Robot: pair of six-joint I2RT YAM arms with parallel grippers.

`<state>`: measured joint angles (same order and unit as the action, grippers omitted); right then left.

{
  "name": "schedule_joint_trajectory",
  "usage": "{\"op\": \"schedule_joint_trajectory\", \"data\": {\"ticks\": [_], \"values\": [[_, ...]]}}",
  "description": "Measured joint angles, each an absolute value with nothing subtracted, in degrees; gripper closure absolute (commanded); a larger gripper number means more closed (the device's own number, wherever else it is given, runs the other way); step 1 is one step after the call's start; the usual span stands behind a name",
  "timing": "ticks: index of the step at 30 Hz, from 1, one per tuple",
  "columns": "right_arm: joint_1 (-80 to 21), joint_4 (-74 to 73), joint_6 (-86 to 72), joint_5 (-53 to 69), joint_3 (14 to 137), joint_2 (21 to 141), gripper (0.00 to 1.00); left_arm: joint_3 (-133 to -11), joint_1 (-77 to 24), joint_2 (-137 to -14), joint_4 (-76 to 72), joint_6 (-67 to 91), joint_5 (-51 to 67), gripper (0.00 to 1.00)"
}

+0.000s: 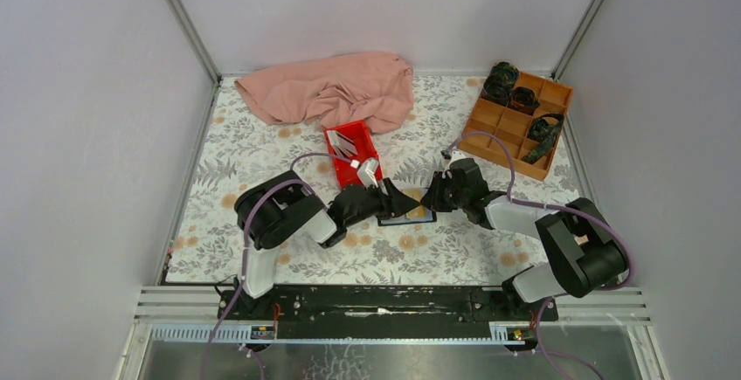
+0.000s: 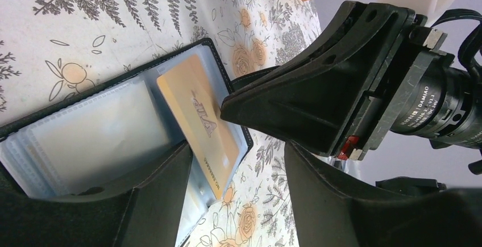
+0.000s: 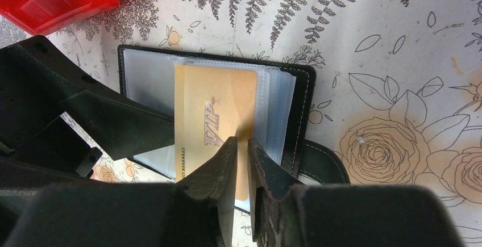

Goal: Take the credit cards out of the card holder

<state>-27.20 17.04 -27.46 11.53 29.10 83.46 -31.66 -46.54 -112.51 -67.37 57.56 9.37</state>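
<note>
Extraction step in hand. The right gripper [image 3: 242, 151] is pinching the gold VIP card [image 3: 213, 108], partly out of the open card holder [image 3: 302, 108] at frame centre. The left gripper [image 2: 237, 167], jaws spread, is at the card's free edge. The next move calls for closing the left gripper on that edge.

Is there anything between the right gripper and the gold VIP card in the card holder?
Nothing visible does. The right gripper is closed on an edge of the gold VIP card, which lies on the open card holder. One finger of the left gripper rests on the holder beside the card, not over it.
</note>
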Motion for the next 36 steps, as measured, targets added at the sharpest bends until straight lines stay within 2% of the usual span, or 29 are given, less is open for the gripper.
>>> {"op": "schedule_joint_trajectory", "data": {"ticks": [3, 18, 19, 23, 25, 29, 36], "values": [[-27.2, 17.1, -27.5, 11.5, 29.1, 83.5, 0.81, -31.6, -46.0, -113.6, -69.3, 58.8, 10.2, 0.41], [-27.2, 17.5, -27.5, 11.6, 29.1, 83.8, 0.80, -33.2, -45.3, -116.6, -72.2, 62.2, 13.0, 0.42], [-27.2, 17.5, -27.5, 11.6, 29.1, 83.8, 0.80, -33.4, -45.3, -116.7, -72.2, 62.2, 13.1, 0.45], [-27.2, 17.6, -27.5, 11.6, 29.1, 83.9, 0.80, -33.8, -45.3, -117.4, -71.8, 62.5, 13.0, 0.69], [-27.2, 17.6, -27.5, 11.7, 29.1, 83.9, 0.80, -33.7, -45.2, -117.9, -71.0, 62.7, 12.9, 0.73], [-27.2, 18.4, -27.5, 11.8, 29.1, 84.4, 0.81, -33.0, -45.2, -118.0, -70.8, 63.2, 12.9, 0.73], [-27.2, 19.2, -27.8, 12.8, 29.3, 85.0, 0.81, -29.9, -45.1, -116.1, -71.5, 63.5, 13.1, 0.67]]}}
